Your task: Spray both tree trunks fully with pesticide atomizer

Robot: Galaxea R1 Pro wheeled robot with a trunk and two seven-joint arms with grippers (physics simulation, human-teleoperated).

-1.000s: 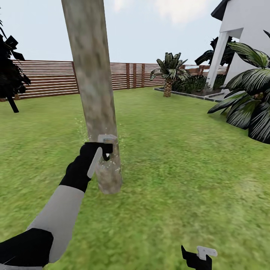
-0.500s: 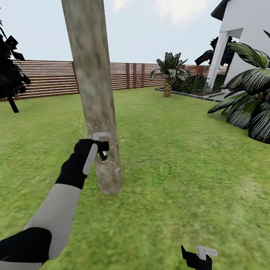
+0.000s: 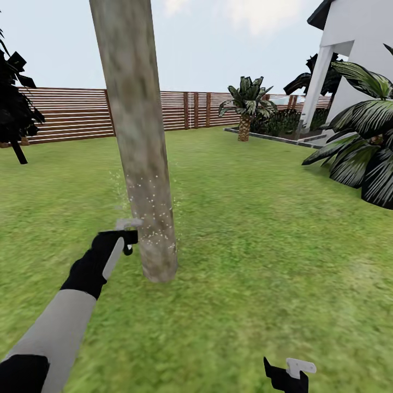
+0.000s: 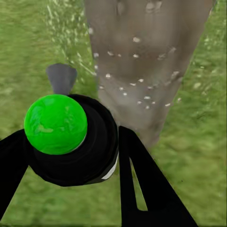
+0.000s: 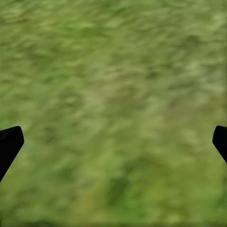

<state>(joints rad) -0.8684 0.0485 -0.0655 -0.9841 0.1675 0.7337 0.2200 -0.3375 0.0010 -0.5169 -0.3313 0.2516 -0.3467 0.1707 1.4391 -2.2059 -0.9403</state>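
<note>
A thick pale mottled tree trunk [image 3: 139, 136] rises from the grass just ahead of me. White pesticide specks [image 3: 153, 208] dot its lower part, and they also speckle the trunk [image 4: 146, 56] in the left wrist view. My left gripper [image 3: 124, 238] hovers just left of the trunk near its base, shut on the pesticide atomizer [image 4: 78, 151], a black cylinder with a green ball on its top. My right gripper [image 3: 286, 374] hangs low over the grass floor [image 5: 113, 94] with its fingers wide apart and nothing between them.
A brown slat fence [image 3: 65, 114] runs along the back. A white house [image 3: 355, 49] stands at the right, with a large-leafed plant [image 3: 365, 147] in front of it. A small palm [image 3: 245, 106] grows at the back, and a black tree [image 3: 13, 103] at the far left.
My left arm has pulled down and to the left, from in front of the trunk to beside it. More white specks now show on the trunk.
</note>
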